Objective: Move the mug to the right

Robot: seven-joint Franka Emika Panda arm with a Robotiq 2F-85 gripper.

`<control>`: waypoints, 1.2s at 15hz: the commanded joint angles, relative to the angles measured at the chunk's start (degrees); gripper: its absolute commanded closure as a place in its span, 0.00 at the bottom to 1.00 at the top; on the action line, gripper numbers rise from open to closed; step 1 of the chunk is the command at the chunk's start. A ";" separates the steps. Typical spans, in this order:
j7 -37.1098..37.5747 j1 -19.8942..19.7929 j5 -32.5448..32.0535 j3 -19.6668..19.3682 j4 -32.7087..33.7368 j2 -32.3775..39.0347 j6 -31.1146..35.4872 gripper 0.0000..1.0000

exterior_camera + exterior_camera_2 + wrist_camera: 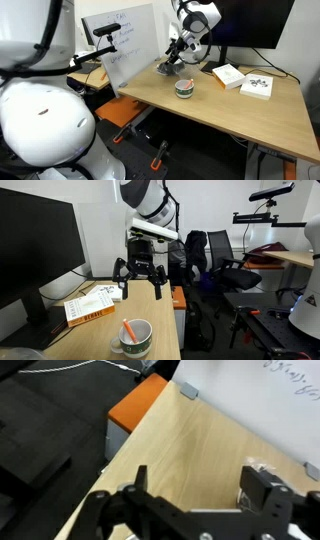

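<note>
Pincer (140,278) was open: jaws spread wide, nothing between them. It hung well above the far end of the surface (215,115), just by the whiteboard (130,45). The tips weren't touching the wood.

Mug (185,89) stood upright in the bare middle of the surface, well apart from the pincer, with nothing touching it. Something reddish-orange (127,330) stuck up inside it, but we couldn't tell what.

Wrist view showed wood, both fingers (265,490), an orange block (140,405) below the edge and a corner of the whiteboard. There was no mug in it, so we judged the pincer wasn't lined up on the mug yet. We read the open jaws as pre-grasp: the approach step, with the task barely begun.

The books (257,86) lay flat on one side of the mug, near it but not touching. We couldn't tell from these views which way was the robot's right. If it was toward the books, room to set the mug down looked tight. The other way was clear wood.

The mug looked squat and stable. We judged a top-down grip across the rim would do, provided the jaws cleared whatever was inside.

Writing:
- The whiteboard had dark handwritten lines, visible in the wrist view and in an exterior view, but too small to read.
- One book had printed lines and an orange edge, with the title "BEHAVE" legible.
- We could read no brand marks anywhere.
- The monitor (35,245) was dark.
</note>
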 commanded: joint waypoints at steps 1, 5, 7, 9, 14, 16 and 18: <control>0.05 -0.03 -0.07 -0.06 0.21 0.06 -0.21 0.00; 0.05 -0.03 -0.07 -0.05 0.36 0.05 -0.21 0.00; 0.05 -0.03 -0.07 -0.05 0.36 0.05 -0.21 0.00; 0.05 -0.03 -0.07 -0.05 0.36 0.04 -0.21 0.00; 0.05 -0.03 -0.07 -0.05 0.36 0.05 -0.21 0.00; 0.05 -0.03 -0.07 -0.05 0.36 0.05 -0.21 0.00; 4.27 0.96 0.50 -0.94 0.38 1.35 5.80 0.00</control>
